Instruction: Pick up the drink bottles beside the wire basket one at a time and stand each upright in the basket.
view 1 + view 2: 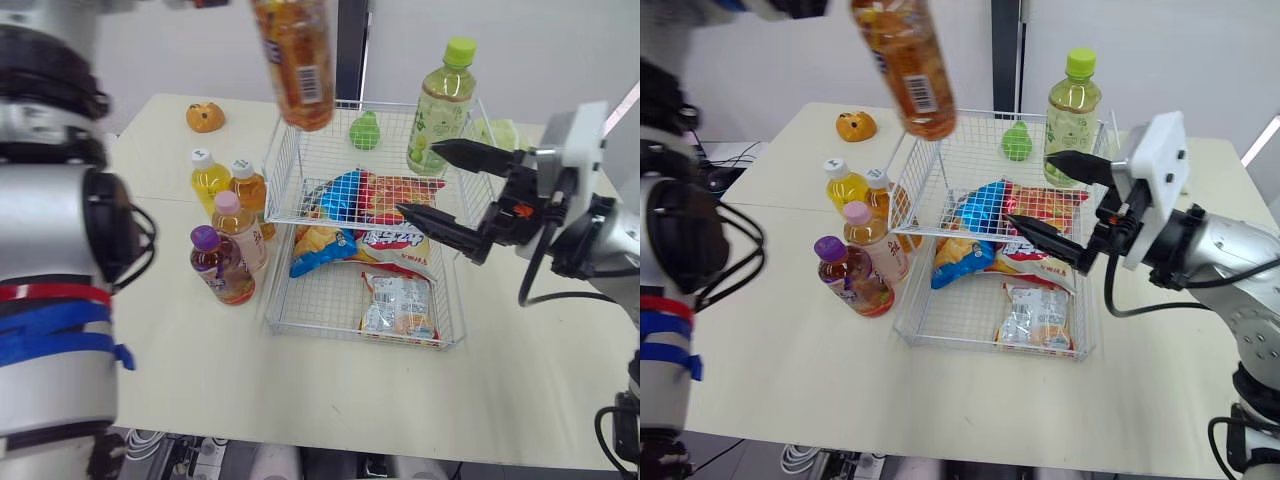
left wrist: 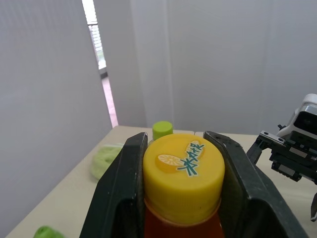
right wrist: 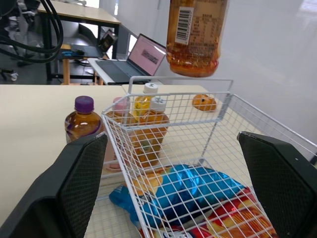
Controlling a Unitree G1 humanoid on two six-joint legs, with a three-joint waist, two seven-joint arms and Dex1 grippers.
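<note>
Held bottle: an amber drink bottle hangs upright in the air, above the far left corner of the wire basket and clear of its rim.
Left gripper: the left gripper pinches that bottle at the neck, one black finger on each side of its yellow cap.
Right gripper: the right gripper hovers over the right side of the basket, jaws spread wide and holding nothing.
In the basket: a green-capped bottle stands upright in the far right corner, with a small green toy at the far side. Snack bags lie flat on the bottom.
Left of the basket: four bottles stand upright in a tight group on the table. They are the yellow one, the white-capped amber one, the pink-capped one and the purple-capped one nearest.
Far left: an orange toy sits on the table, well apart from the bottles.
</note>
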